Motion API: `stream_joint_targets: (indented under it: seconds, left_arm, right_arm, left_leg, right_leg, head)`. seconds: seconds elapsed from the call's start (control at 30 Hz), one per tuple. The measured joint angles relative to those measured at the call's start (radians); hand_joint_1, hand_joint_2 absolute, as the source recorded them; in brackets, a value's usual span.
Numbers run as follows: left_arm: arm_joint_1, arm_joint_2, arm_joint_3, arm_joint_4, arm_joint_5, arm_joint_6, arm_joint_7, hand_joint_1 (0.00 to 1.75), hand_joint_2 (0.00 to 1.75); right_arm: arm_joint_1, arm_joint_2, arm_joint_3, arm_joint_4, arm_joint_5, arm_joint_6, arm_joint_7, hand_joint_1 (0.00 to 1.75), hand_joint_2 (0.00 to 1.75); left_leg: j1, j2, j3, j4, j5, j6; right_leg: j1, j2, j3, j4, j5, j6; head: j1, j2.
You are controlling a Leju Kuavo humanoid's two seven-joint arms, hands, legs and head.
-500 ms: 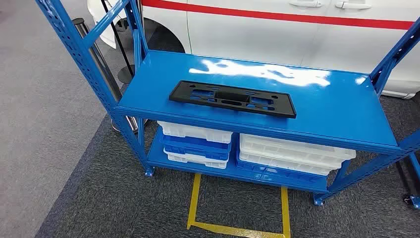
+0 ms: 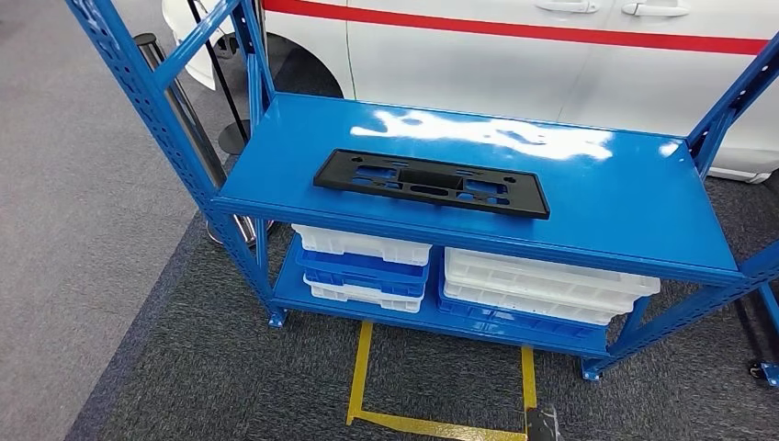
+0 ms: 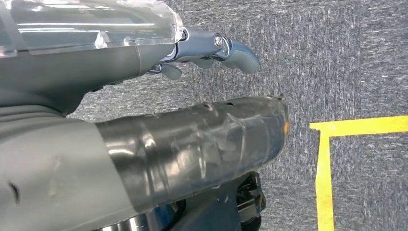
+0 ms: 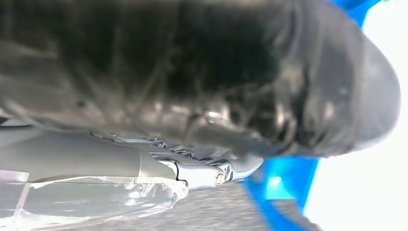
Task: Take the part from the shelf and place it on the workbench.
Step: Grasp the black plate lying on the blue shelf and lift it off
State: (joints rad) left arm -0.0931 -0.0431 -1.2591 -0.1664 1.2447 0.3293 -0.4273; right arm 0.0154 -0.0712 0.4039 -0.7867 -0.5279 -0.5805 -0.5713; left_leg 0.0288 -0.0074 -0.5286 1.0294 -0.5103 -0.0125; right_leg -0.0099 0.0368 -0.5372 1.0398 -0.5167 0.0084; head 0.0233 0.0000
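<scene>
At the bottom edge of the head view a small grey tip (image 2: 542, 424) is showing, cut off by the frame, and I cannot tell which part of the robot it is. The left hand (image 3: 192, 144) is hanging over the grey carpet (image 3: 346, 57) near a line of yellow tape (image 3: 326, 168); its thumb and one lighter finger (image 3: 235, 50) are lying apart and nothing is sitting between them. The right hand (image 4: 207, 159) is filling most of its wrist view, dark and blurred, but its grey fingers are showing along the bottom and the hand is open; a blue piece of the shelf (image 4: 284, 185) is showing behind it. Farther away, the part (image 2: 431, 182) is lying flat on the top board of the blue shelf (image 2: 625, 197), near the front edge and toward the left side. It is a long, black, flat plate with several cutouts. Under it, white and blue trays (image 2: 542, 285) are sitting in stacks on the lower board. Behind the shelf a white car (image 2: 514, 55) with a red stripe is standing.
</scene>
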Motion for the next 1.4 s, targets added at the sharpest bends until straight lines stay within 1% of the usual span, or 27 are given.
stream_joint_targets:
  seconds: [0.43, 0.5, 0.73, 0.8, 0.83, 0.97, 1.13, 1.27, 1.4]
  left_arm:
    - [-0.002, 0.0, -0.037, 0.0, 0.0, -0.005, -0.014, 0.0, 0.0]
    - [-0.002, 0.0, -0.039, 0.0, 0.0, -0.006, -0.015, 0.0, 0.0]
    - [-0.002, 0.0, -0.04, 0.0, 0.0, -0.007, -0.016, 0.0, 0.0]
    - [-0.003, 0.0, -0.043, 0.0, 0.0, -0.008, -0.016, 0.0, 0.0]
    - [-0.004, 0.0, -0.048, 0.0, 0.0, -0.01, -0.017, 0.0, 0.0]
    - [-0.009, 0.0, -0.081, 0.0, 0.0, -0.015, -0.026, 0.0, 0.0]
    - [-0.013, 0.0, -0.1, 0.002, 0.0, -0.017, -0.031, 0.0, 0.0]
    - [-0.023, -0.001, -0.124, 0.004, -0.005, -0.019, -0.03, 0.0, 0.0]
    - [-0.04, -0.002, -0.146, 0.004, -0.018, -0.025, -0.017, 0.0, 0.0]
  right_arm:
    - [0.004, 0.02, 0.0, -0.303, 0.415, -0.007, 0.03, 0.0, 0.0]
    - [0.004, 0.021, 0.0, -0.323, 0.444, -0.008, 0.033, 0.0, 0.0]
    - [0.004, 0.022, 0.0, -0.334, 0.459, -0.008, 0.034, 0.0, 0.0]
    - [0.004, 0.023, 0.0, -0.36, 0.496, -0.01, 0.038, 0.0, 0.0]
    - [0.004, 0.025, 0.0, -0.392, 0.543, -0.012, 0.042, 0.0, 0.0]
    - [0.004, 0.038, 0.0, -0.603, 0.842, -0.023, 0.073, 0.0, 0.0]
    - [-0.002, 0.046, 0.0, -0.714, 1.01, -0.028, 0.093, 0.0, 0.0]
    - [-0.055, 0.055, 0.001, -0.769, 1.129, -0.027, 0.12, 0.0, 0.0]
    - [-0.142, 0.071, 0.017, -0.781, 1.203, -0.009, 0.154, 0.0, 1.75]
  left_leg:
    - [0.0, 0.0, 0.0, 0.0, 0.0, 0.0]
    - [0.0, 0.0, 0.0, 0.0, 0.0, 0.0]
    - [0.0, 0.0, 0.0, 0.0, 0.0, 0.0]
    - [0.0, 0.0, 0.0, 0.0, 0.0, 0.0]
    - [0.0, 0.0, 0.0, 0.0, 0.0, 0.0]
    - [0.0, 0.0, 0.0, 0.0, 0.0, 0.0]
    - [0.0, 0.0, 0.0, 0.0, 0.0, 0.0]
    - [0.0, 0.0, 0.0, 0.0, 0.001, 0.0]
    - [0.0, 0.0, -0.001, 0.0, 0.003, 0.0]
  right_leg:
    - [0.0, 0.0, 0.0, 0.0, 0.0, 0.0]
    - [0.0, 0.0, 0.0, 0.0, 0.0, 0.0]
    - [0.0, 0.0, 0.0, 0.0, 0.0, 0.0]
    - [0.0, 0.0, 0.0, 0.0, 0.0, 0.0]
    - [0.0, 0.0, 0.0, 0.0, 0.0, 0.0]
    - [0.0, 0.0, 0.0, 0.0, 0.0, 0.0]
    - [0.0, 0.0, 0.0, 0.001, 0.0, 0.0]
    - [0.0, 0.0, 0.0, 0.001, 0.0, 0.0]
    - [0.0, -0.001, 0.0, 0.001, 0.001, 0.0]
  head:
    - [0.0, 0.0]
    - [0.0, 0.0]
    - [0.0, 0.0]
    - [0.0, 0.0]
    - [0.0, 0.0]
    - [0.0, 0.0]
    - [0.0, 0.0]
    - [0.0, 0.0]
    - [0.0, 0.0]
